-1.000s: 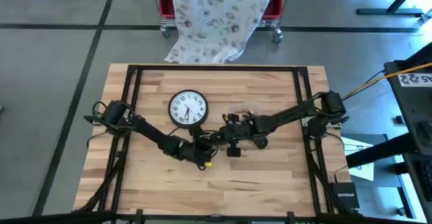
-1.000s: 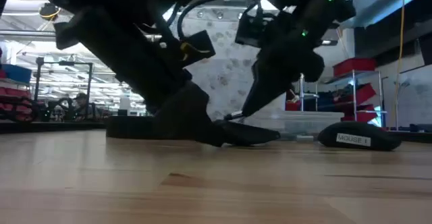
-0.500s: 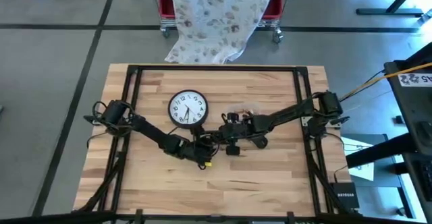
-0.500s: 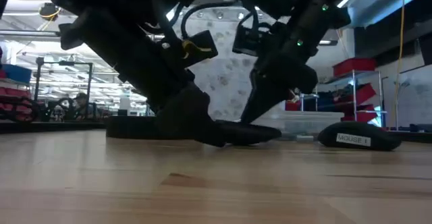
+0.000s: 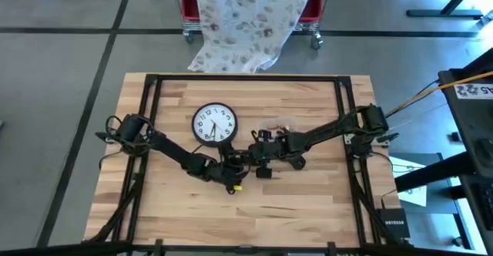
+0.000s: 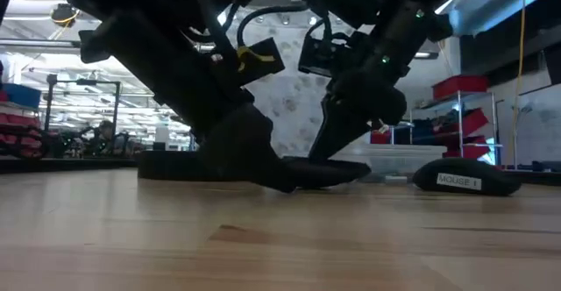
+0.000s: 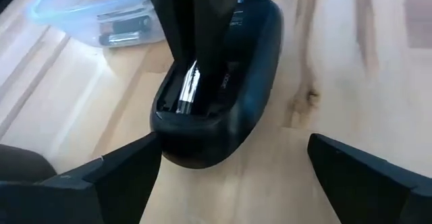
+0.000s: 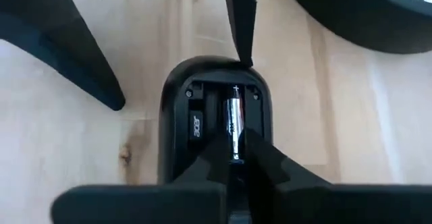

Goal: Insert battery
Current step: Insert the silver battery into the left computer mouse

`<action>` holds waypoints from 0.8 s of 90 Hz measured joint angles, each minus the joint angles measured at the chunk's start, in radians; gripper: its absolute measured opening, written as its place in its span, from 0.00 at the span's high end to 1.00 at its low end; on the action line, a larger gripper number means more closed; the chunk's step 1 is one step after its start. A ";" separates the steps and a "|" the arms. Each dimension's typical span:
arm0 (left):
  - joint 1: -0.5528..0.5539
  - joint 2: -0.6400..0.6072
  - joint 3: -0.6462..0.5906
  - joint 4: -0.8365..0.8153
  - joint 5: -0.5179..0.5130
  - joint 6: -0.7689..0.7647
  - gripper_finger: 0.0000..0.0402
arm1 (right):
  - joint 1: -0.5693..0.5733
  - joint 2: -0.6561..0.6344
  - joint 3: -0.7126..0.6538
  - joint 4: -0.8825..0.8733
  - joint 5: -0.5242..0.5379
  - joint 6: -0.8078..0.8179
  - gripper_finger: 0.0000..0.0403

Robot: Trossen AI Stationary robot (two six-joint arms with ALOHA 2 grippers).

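A black mouse (image 8: 177,136) lies belly up on the wood table just on the near side of the clock, its battery bay open. A silver battery (image 8: 234,116) lies lengthwise in the bay, also seen in the left wrist view (image 7: 189,89). My right gripper (image 8: 236,153) reaches in from the table's right and is shut on the battery. My left gripper (image 7: 233,143) comes from the left and stands open, one finger on either side of the mouse (image 7: 250,69). In the high view both grippers meet near the table's middle, the left (image 5: 233,171) and the right (image 5: 245,160). My left gripper has one fingertip (image 8: 247,61) against the rim of the mouse's end farthest from the right arm; the other finger (image 8: 74,48) stands apart on the table. My right gripper pinches the battery's end (image 8: 234,146) nearest that arm between its two fingertips, slanting down from the table's right, along the battery. The battery lies in the bay.
A white wall clock (image 5: 214,125) lies face up just beyond the grippers. A clear plastic box (image 7: 81,18) with more batteries sits close by just right of the clock. A dark domed piece marked MOUSE 1 (image 6: 456,179) lies farther right.
My right gripper has gone down and a little toward the table's left, onto the mouse, carrying the battery from a slant above the bay into it. The left gripper and the mouse have stayed in place.
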State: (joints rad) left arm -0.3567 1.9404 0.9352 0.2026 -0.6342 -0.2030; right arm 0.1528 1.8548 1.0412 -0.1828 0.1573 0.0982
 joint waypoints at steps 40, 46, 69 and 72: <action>-0.003 -0.001 0.001 0.025 0.009 0.009 0.12 | 0.005 0.030 0.000 0.097 -0.035 0.002 0.88; -0.004 -0.001 0.001 0.025 0.011 0.009 0.12 | 0.004 0.031 -0.001 0.111 -0.053 0.002 0.85; -0.022 -0.001 0.002 0.023 -0.015 0.038 0.12 | 0.005 0.047 0.000 0.137 -0.060 0.013 0.77; -0.028 -0.001 0.002 0.023 -0.029 0.047 0.12 | 0.005 0.048 0.000 0.139 -0.060 0.019 0.77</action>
State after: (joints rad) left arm -0.3849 1.9392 0.9367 0.2256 -0.6634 -0.1565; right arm 0.1581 1.9026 1.0416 -0.0437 0.0971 0.1169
